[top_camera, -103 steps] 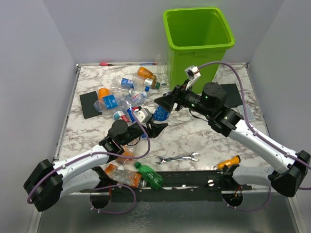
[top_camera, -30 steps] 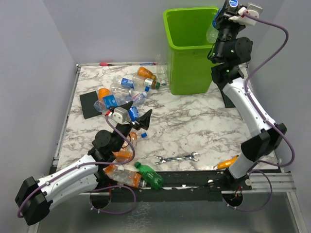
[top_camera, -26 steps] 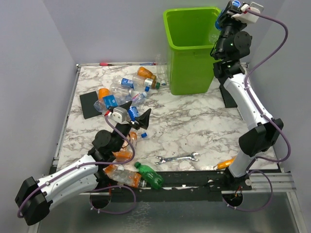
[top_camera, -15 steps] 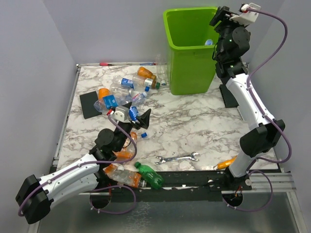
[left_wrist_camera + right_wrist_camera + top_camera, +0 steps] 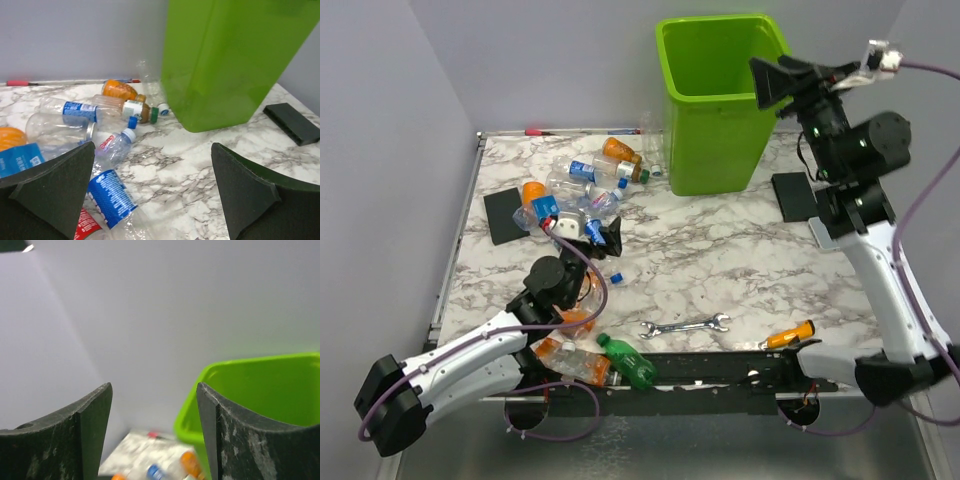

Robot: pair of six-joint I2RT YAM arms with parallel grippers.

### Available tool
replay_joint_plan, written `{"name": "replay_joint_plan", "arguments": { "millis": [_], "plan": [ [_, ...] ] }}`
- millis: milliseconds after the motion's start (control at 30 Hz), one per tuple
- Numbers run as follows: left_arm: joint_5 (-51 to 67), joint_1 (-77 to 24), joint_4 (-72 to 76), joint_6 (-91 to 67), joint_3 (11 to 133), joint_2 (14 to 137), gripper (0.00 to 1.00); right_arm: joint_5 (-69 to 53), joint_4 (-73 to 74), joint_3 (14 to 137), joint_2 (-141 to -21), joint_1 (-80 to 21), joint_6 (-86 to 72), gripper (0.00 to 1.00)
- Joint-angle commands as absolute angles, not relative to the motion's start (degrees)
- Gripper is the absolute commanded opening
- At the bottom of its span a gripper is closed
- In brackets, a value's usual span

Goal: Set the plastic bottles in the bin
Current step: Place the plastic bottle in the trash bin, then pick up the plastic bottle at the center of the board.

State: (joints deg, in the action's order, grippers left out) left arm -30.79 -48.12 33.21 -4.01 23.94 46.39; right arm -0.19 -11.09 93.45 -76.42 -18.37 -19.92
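Note:
Several plastic bottles (image 5: 582, 186) lie in a heap at the table's left, clear and orange with blue labels. A green bottle (image 5: 628, 362) and an orange one (image 5: 568, 358) lie at the near edge. The lime-green bin (image 5: 723, 100) stands at the back. My left gripper (image 5: 584, 226) hangs open and empty at the near side of the heap. In the left wrist view a blue-labelled bottle (image 5: 108, 193) lies by its left finger, with the bin (image 5: 235, 60) behind. My right gripper (image 5: 798, 78) is open and empty, high beside the bin's right rim (image 5: 260, 390).
A silver wrench (image 5: 685, 326) and an orange-handled screwdriver (image 5: 790, 335) lie near the front edge. Black pads sit at the left (image 5: 508, 215) and right (image 5: 794, 196) of the marble table. A red pen (image 5: 540, 131) lies along the back edge.
My right gripper opened over the bin, its bottle dropped inside, and the arm swung back to the right. My left gripper edged toward the bottle heap, still open.

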Motion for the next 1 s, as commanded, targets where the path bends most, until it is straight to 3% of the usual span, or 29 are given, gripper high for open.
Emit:
{"name": "replay_joint_plan", "arguments": {
  "millis": [0,167,300,467,767,967],
  "plan": [
    [-39.7,-48.3,24.8,-5.3,28.6,48.9,0.99,-21.0,-9.7,78.3,-65.3,-18.5,-29.3,0.71],
    [-42.6,-46.6,10.1,-11.7,37.0,56.7,0.99,-25.4,-6.6,60.1,-56.4,-18.8,-31.9,0.7],
    [-33.7,-41.5,-1.3,-22.9,44.7,63.8,0.99,-26.6,-5.0,47.1,-51.6,-18.9,-34.1,0.69],
    [-26.0,-34.6,-5.9,-32.5,45.4,69.6,0.99,-28.0,-9.6,34.3,-47.5,-19.1,-39.3,0.68],
    [-20.0,-28.2,-8.5,-36.1,51.2,81.0,0.99,-27.5,-9.4,29.1,-45.6,-19.1,-39.2,0.67],
    [-20.5,-28.1,-9.0,-36.8,53.3,86.7,0.92,-27.0,-6.7,29.6,-44.6,-19.1,-37.9,0.67]
  ]
}}
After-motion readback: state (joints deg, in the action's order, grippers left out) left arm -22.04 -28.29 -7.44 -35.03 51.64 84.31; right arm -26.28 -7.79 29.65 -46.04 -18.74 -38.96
